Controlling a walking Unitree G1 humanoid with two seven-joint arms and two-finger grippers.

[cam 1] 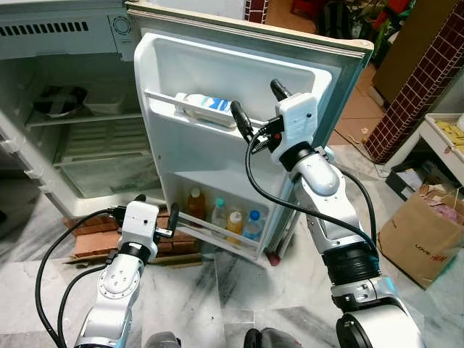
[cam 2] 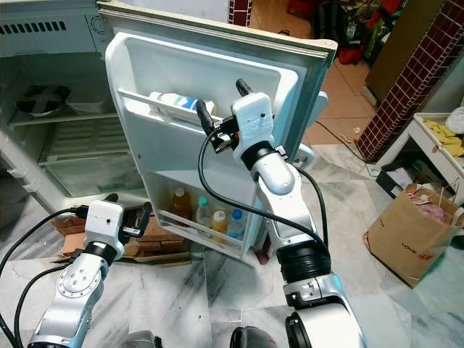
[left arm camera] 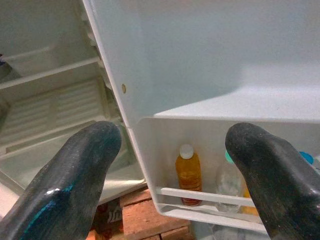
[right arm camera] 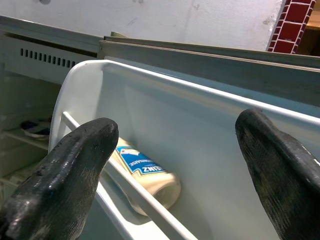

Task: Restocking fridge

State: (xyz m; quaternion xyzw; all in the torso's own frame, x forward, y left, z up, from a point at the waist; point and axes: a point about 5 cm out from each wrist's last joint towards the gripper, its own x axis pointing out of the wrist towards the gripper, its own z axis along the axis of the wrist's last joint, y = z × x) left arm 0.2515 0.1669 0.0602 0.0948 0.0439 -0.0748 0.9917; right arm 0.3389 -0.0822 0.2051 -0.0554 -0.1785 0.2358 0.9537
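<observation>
With the fridge door [cam 1: 217, 138] open, the right gripper [cam 1: 261, 109], fingers spread and empty, is beside the upper door shelf holding a lying bottle [cam 1: 205, 106], while the left gripper [cam 1: 156, 214], also spread and empty, is near the lower shelf's upright bottles [cam 1: 221, 216].

Around me lies a grey-veined marble floor [cam 1: 239, 290], with a dark brick pillar [cam 1: 417, 87] and brown paper bag [cam 1: 424, 232] to my right.

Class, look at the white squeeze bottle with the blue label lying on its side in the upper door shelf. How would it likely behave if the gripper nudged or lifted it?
The white squeeze bottle with the blue label looks round-bodied and lies flat, so a nudge would probably roll it against the white rail. Its smooth plastic may slip or dent between the right gripper fingers.
</observation>
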